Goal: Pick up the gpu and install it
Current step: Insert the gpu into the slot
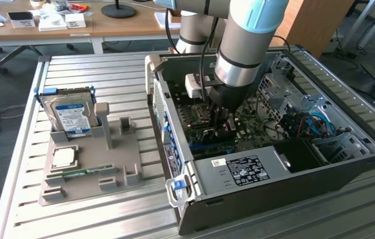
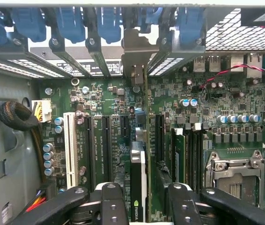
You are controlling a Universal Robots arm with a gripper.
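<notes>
Even daylight outside, dimmer light inside the computer case (image 1: 274, 144)

The slatted bench (image 1: 94, 209) beside the case shines pale with soft glare and faint shadows. Inside the case the motherboard (image 2: 123, 108) sits in shade yet reads sharp, while the fingers (image 2: 111, 206) nearest the wrist camera look dark and soft against it.

NVIDIA logo on gpu (image 2: 137, 187) edge; other labels unreadable

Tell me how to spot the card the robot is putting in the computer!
Find the open black computer case on the metal slatted table, and look where the grey robot arm reaches down onto the green motherboard. Between the black gripper fingers stands the gpu, a thin card seen edge-on. Unlike the empty black and white slots beside it, it has a silver bracket at its far end.
</notes>
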